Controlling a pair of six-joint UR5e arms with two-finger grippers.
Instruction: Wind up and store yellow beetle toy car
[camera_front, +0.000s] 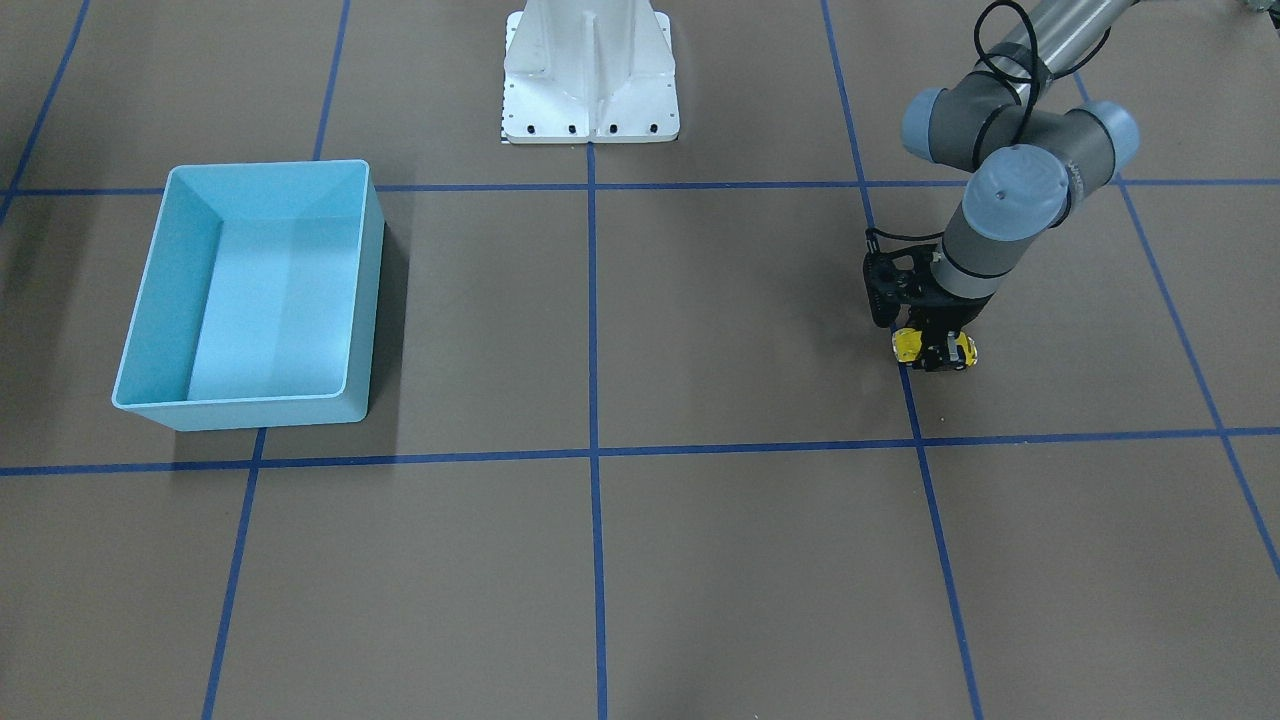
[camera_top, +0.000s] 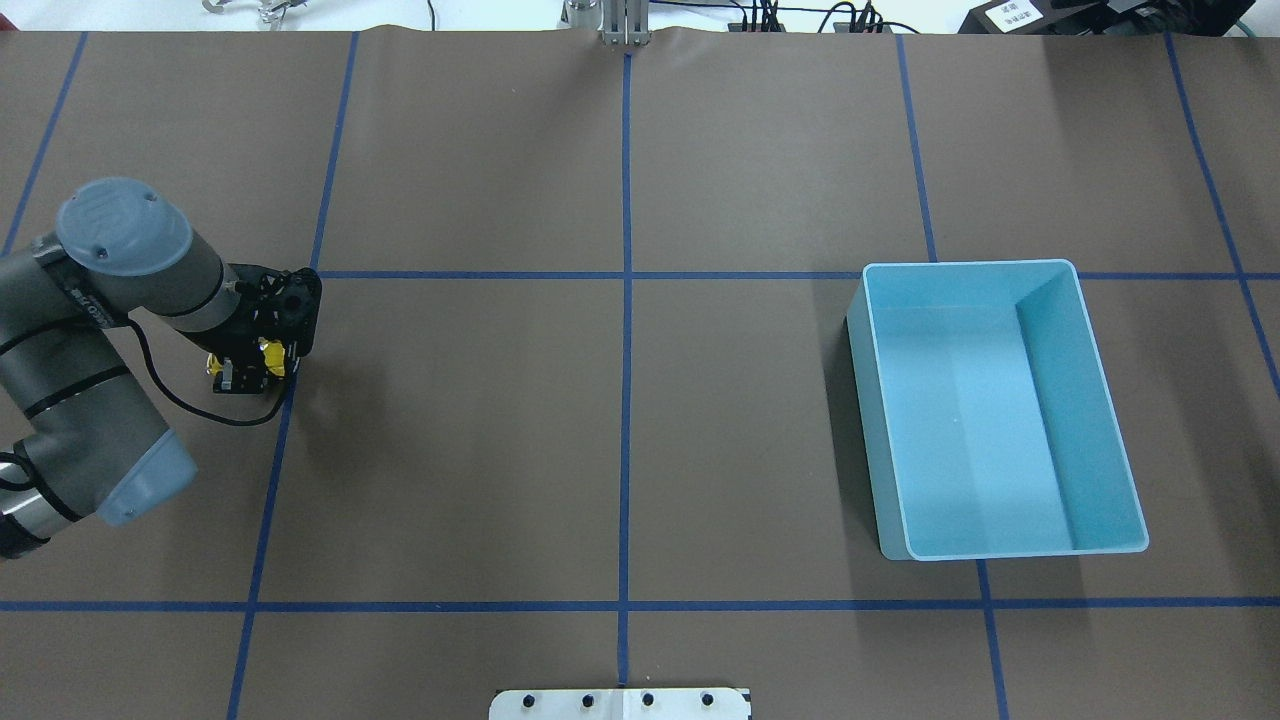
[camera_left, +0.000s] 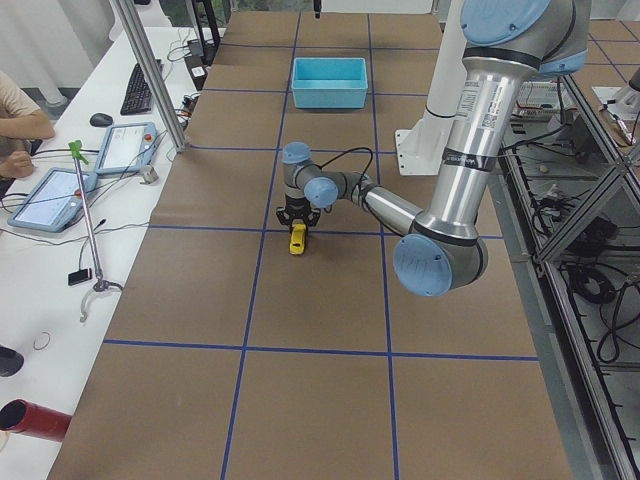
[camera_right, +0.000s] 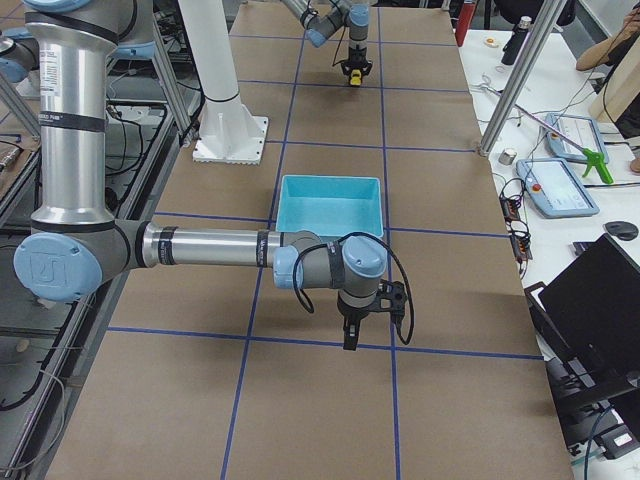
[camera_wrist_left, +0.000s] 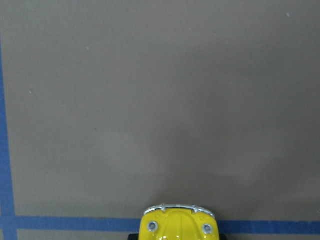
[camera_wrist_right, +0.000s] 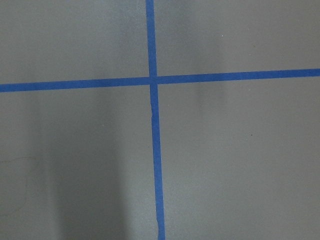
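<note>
The yellow beetle toy car (camera_front: 906, 344) sits low at the table on a blue tape line, on the robot's left side. My left gripper (camera_front: 937, 358) points down over it with its fingers on either side of the car's body, shut on it. The overhead view shows the same grip (camera_top: 245, 372) with yellow car (camera_top: 270, 355) between the fingers. In the left wrist view the car's nose (camera_wrist_left: 177, 226) shows at the bottom edge. My right gripper (camera_right: 350, 338) shows only in the exterior right view and at the top edge of the left view, low over the table; I cannot tell if it is open or shut.
The light blue bin (camera_top: 1040, 268) (camera_front: 268, 163) stands empty on the robot's right side, far from the car. The white robot base (camera_front: 590, 70) is at the table's robot-side edge. Blue tape lines divide the brown table.
</note>
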